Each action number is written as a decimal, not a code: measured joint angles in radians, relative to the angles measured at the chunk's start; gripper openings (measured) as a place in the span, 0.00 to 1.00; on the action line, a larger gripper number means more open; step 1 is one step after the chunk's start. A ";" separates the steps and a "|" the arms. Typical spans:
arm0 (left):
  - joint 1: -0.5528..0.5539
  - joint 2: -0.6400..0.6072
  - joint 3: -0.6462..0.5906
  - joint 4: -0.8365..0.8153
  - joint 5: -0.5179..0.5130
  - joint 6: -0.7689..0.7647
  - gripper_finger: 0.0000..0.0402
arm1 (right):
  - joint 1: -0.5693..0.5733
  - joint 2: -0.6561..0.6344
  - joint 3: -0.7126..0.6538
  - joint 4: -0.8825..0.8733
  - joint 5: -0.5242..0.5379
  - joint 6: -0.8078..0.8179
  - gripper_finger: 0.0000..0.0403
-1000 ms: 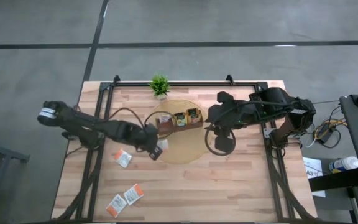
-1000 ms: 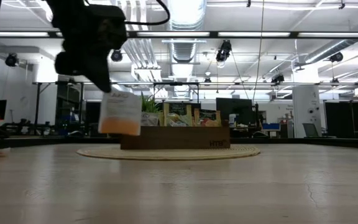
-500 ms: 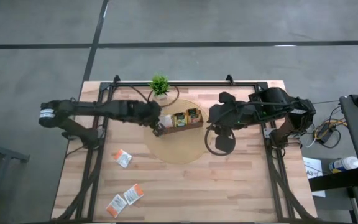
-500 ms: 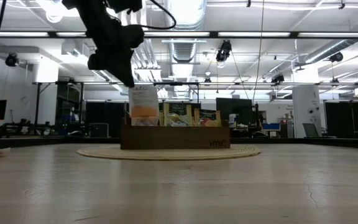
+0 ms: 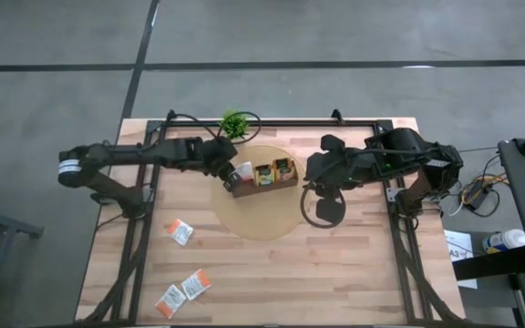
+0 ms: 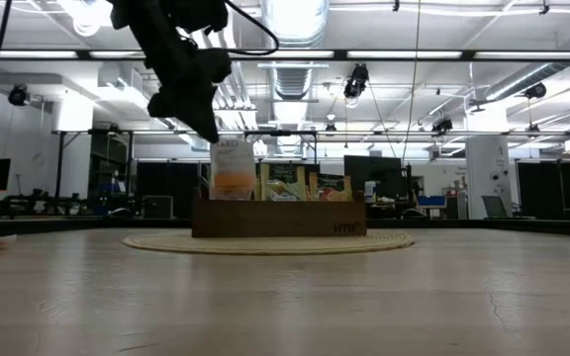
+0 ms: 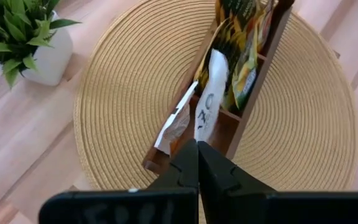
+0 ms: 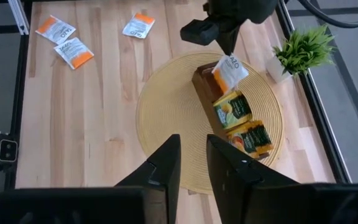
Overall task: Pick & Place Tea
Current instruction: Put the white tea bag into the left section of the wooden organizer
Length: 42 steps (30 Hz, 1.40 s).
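Tea sachet (image 5: 242,171), upper centre, looks light, thin and floppy, so the left gripper (image 5: 228,168) pinches its top edge over the tray (image 5: 264,186); right gripper's (image 5: 310,169) fingers stand slightly apart, empty.

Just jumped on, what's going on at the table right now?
The left gripper is shut on a white-and-orange tea sachet and holds it over the end compartment of the brown tray, which sits on a round woven mat. Green-and-yellow sachets already stand in the tray's other compartments. Three more white-and-orange sachets lie loose on the table. The right gripper waits above the mat's far side, holding nothing.
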 joint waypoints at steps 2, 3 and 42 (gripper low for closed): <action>0.000 0.006 -0.001 -0.002 0.000 0.002 0.00 | 0.000 0.000 0.000 0.000 0.000 0.000 0.18; 0.000 0.011 -0.001 -0.001 0.001 0.005 0.00 | 0.000 0.000 0.000 0.000 0.000 0.000 0.18; 0.022 0.095 0.032 -0.031 0.008 0.104 0.00 | 0.000 0.000 0.000 0.002 0.000 0.000 0.18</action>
